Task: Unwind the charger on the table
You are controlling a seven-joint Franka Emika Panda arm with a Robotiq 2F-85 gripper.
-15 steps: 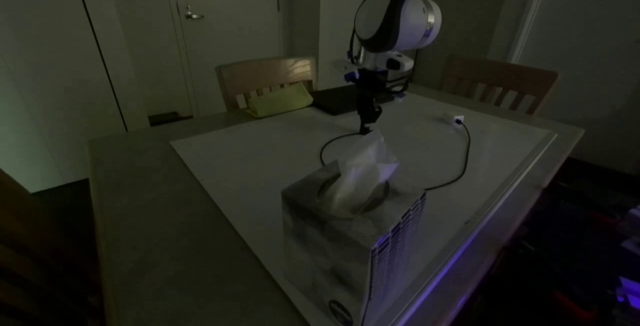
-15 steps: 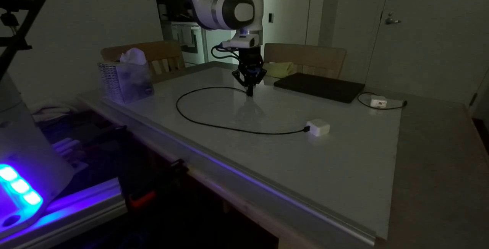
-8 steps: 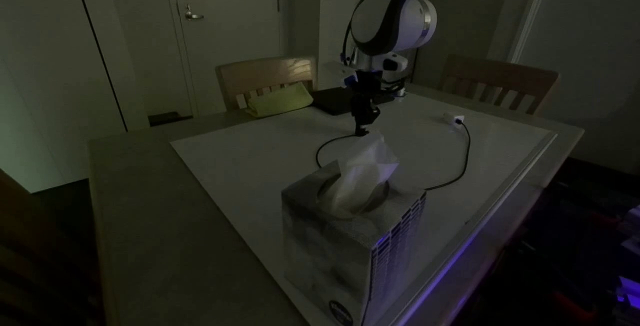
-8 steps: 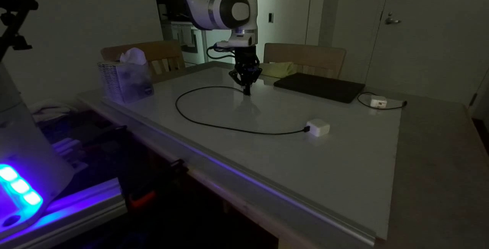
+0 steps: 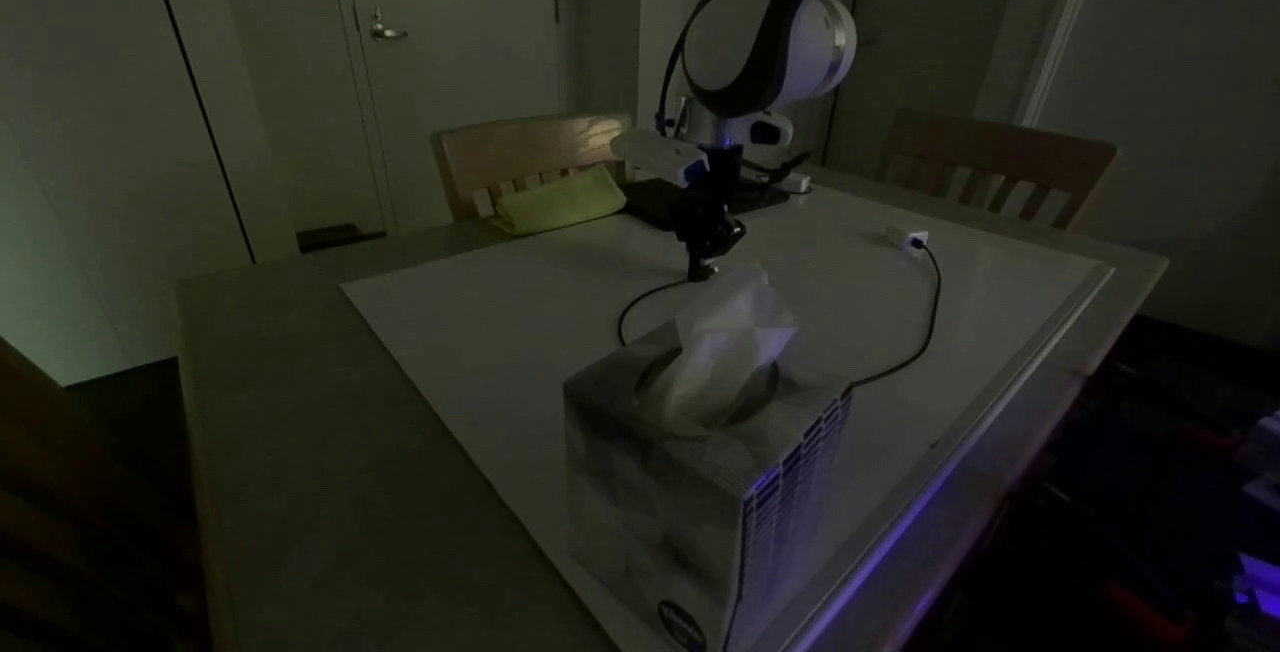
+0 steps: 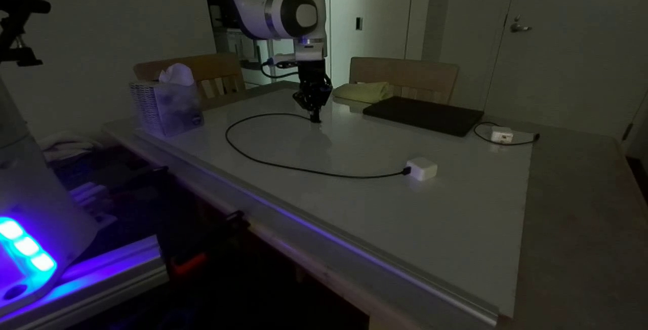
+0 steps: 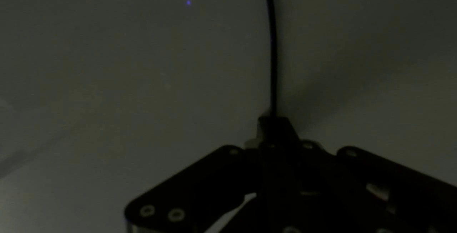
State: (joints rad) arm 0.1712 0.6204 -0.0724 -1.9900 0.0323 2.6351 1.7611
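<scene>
The fingers [image 7: 282, 133] clamp the charger's black cable [image 7: 273, 47], which leaves them at twelve o'clock in the wrist view. In an exterior view it curves over the worktop [image 6: 430, 239] to a white plug block [image 6: 421, 169], at four o'clock from the fingers; a tissue box [image 6: 177, 107] stands at nine.

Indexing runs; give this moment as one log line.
gripper: shut on cable; cable: open curve, gripper to plug; plug: on table

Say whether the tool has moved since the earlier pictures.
Yes: in an exterior view, the tool has moved toward the picture's left, nearer the tissue box.
</scene>
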